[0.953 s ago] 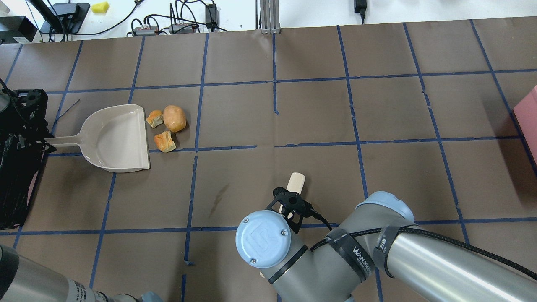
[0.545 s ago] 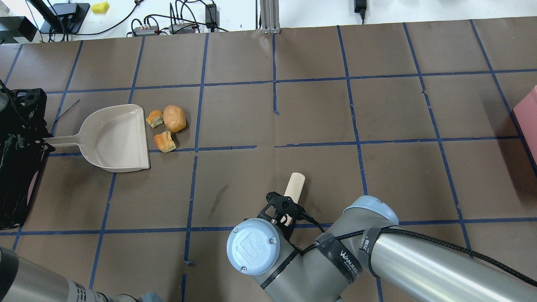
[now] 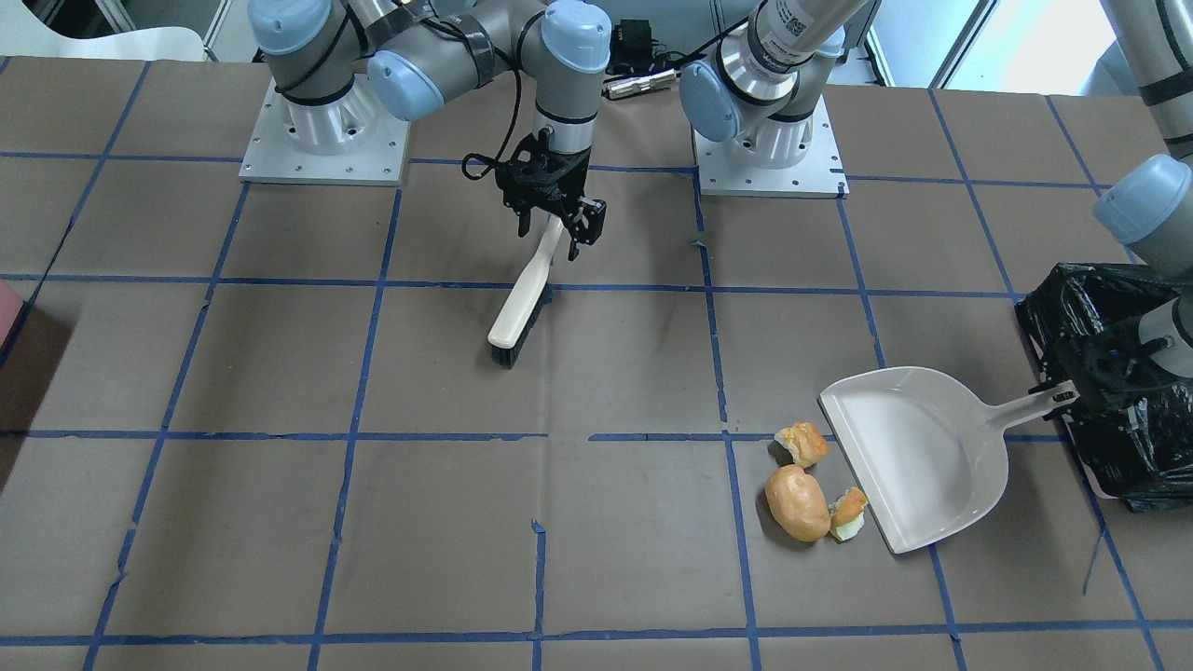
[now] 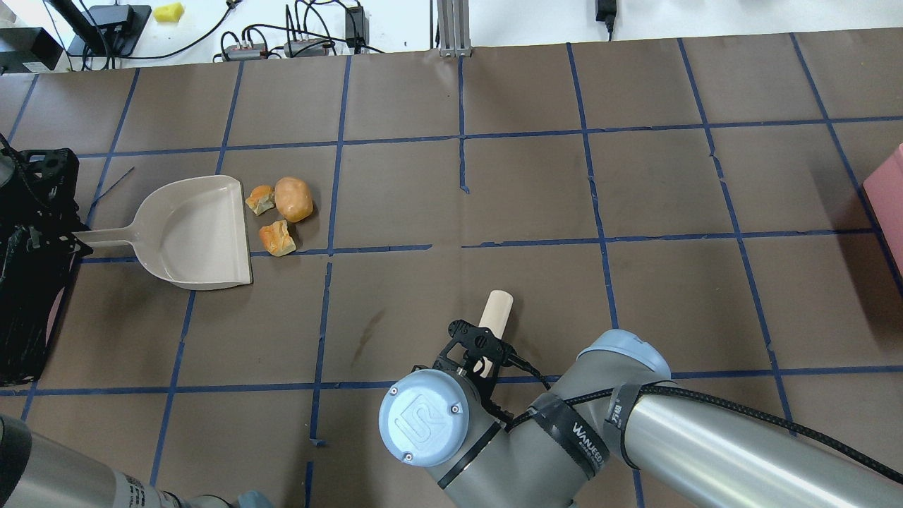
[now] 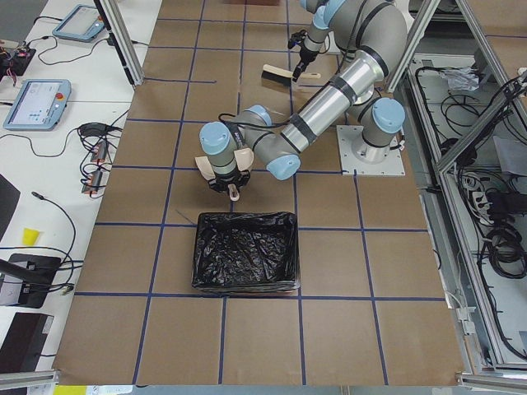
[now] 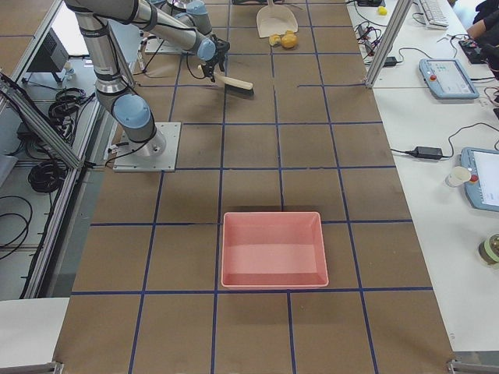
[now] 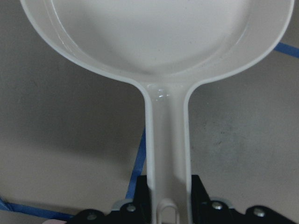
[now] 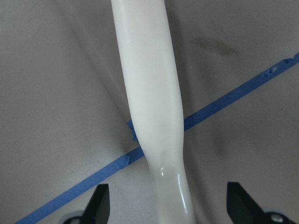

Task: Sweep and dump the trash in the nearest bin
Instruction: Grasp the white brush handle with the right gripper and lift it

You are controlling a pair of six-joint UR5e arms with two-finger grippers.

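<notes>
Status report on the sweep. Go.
Left hand shut on dustpan. Right hand open astride brush handle. Three bread pieces by dustpan lip, unswept. Nothing between brush and bread.

Legible markings: two, both on the right arm (image 4: pixel 705 437).
"WANJEED" in white on black strap (image 4: pixel 589 441) round the forearm; "UR" logo embossed on blue joint cap (image 4: pixel 423 418). Printed sticker (image 3: pixel 792 20) on the left arm, possibly a code label, too small to read.
</notes>
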